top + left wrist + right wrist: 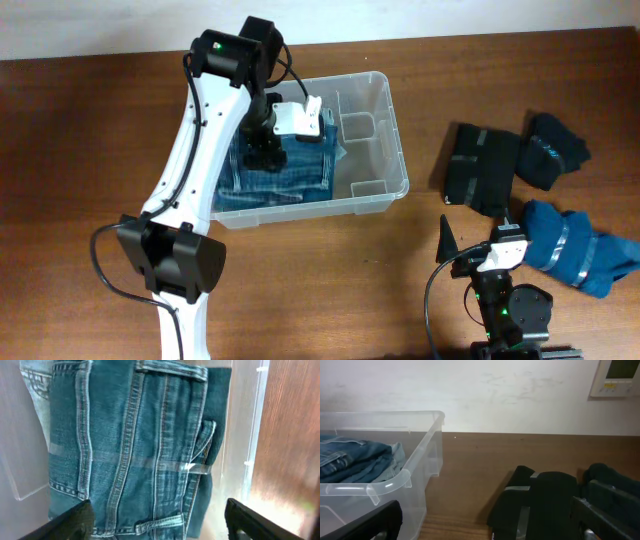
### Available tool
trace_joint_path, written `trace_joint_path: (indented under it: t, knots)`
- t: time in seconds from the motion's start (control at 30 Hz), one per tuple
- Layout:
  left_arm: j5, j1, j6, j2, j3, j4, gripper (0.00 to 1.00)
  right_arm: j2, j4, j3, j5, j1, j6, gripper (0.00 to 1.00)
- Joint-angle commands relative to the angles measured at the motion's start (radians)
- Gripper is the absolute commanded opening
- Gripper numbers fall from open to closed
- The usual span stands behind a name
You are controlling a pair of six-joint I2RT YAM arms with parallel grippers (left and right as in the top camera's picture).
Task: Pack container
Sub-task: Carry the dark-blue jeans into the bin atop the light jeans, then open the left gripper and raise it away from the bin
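Observation:
The clear plastic container stands at the table's middle, with folded blue jeans lying in its left half. My left gripper hangs over the jeans inside the container. In the left wrist view its fingers are open and empty just above the jeans, with the container wall to the right. My right gripper rests low at the front right. It is open and empty and faces the container and a black folded garment.
Right of the container lie a black folded garment with tape bands, a dark blue garment and a brighter blue garment. The container's right half has moulded bumps. A wall stands behind the table.

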Motion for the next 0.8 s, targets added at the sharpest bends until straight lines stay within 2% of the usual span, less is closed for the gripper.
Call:
trace_joint_path:
  t: [0.0,0.07,0.13,0.17,0.23,0.5,0.67,0.77]
  knots:
    - [0.037,0.002,-0.117,-0.035,-0.005,-0.002,0.85,-0.007,-0.002,-0.006,-0.013,-0.005,0.002,0.98]
    - [0.042,0.001,-0.117,-0.035,-0.005,0.001,0.86,-0.007,-0.002,-0.006,-0.013,-0.005,0.002,0.98]
    - [0.043,0.001,-0.168,-0.035,-0.001,0.026,0.87,-0.007,-0.002,-0.006,-0.013,-0.005,0.002,0.98]
    - [0.043,0.001,-0.217,-0.037,0.009,0.041,0.93,-0.007,-0.002,-0.006,-0.013,-0.005,0.002,0.98]
    - [0.043,0.000,-0.311,-0.039,0.067,0.059,0.99,-0.007,-0.002,-0.006,-0.013,-0.005,0.002,0.99]
    - [0.043,0.064,-0.609,-0.063,0.473,0.053,0.99,-0.007,-0.002,-0.006,-0.013,-0.005,0.002,0.98]
    - [0.043,0.202,-0.878,-0.063,0.576,0.054,0.99,-0.007,-0.002,-0.006,-0.013,-0.005,0.002,0.99]
    - [0.044,0.269,-0.965,-0.063,0.576,0.055,0.99,-0.007,-0.002,-0.006,-0.013,-0.005,0.002,0.98]
